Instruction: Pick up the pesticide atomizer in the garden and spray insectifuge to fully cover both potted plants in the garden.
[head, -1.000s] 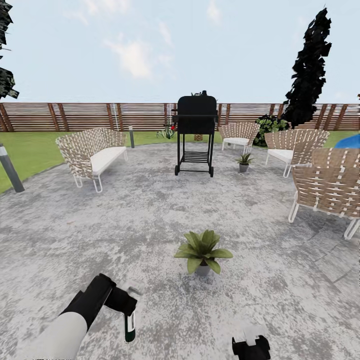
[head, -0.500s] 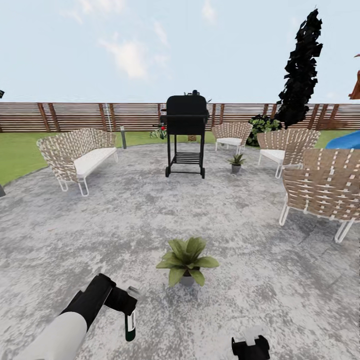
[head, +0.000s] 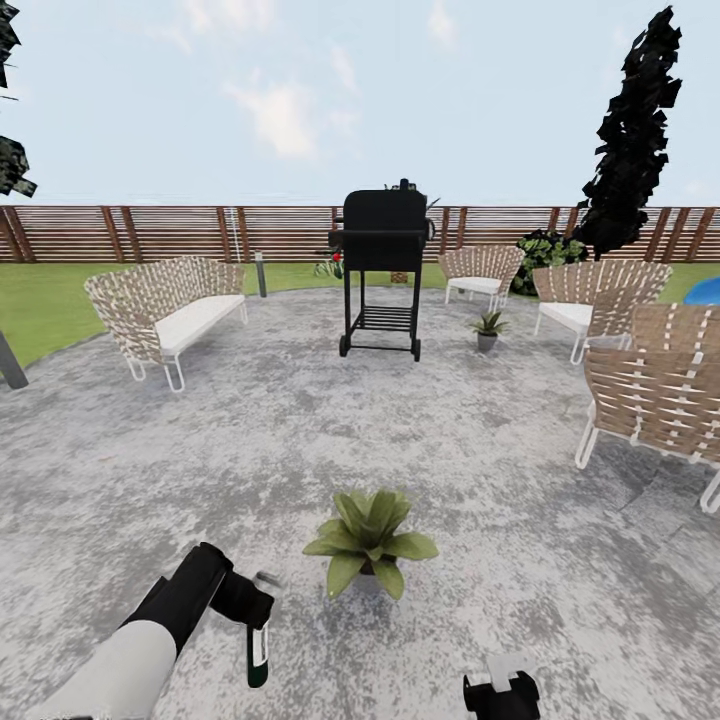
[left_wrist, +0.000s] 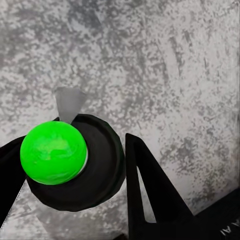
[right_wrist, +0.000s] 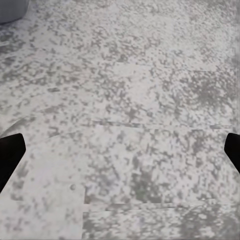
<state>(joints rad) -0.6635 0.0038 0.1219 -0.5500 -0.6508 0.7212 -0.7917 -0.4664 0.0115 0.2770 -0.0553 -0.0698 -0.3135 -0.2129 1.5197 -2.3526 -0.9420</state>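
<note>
In the head view my left gripper (head: 248, 606) is shut on the pesticide atomizer (head: 258, 652), a dark green-black bottle with a white label, hanging bottom-down over the stone patio. Its pale grey trigger head (head: 266, 579) sticks out beside the gripper. The left wrist view looks at the atomizer (left_wrist: 102, 167) end-on, clamped between the two black fingers (left_wrist: 146, 186), with a bright green ball (left_wrist: 52, 152) over it. The near potted plant (head: 368, 541) stands just right of and beyond the bottle. The far potted plant (head: 488, 328) sits near the grill. My right gripper (head: 500, 688) (right_wrist: 120, 150) is open and holds nothing.
A black grill (head: 383, 268) stands mid-patio at the back. A woven sofa (head: 165, 312) is at the left, and woven chairs (head: 655, 385) line the right side. The brown slatted fence (head: 170, 232) and green lawn (head: 40, 300) border the round patio (head: 300, 440).
The whole head view has shifted, so the camera moved; the near plant now sits lower and a little closer in the picture. Both arms and the held atomizer keep their pose.
</note>
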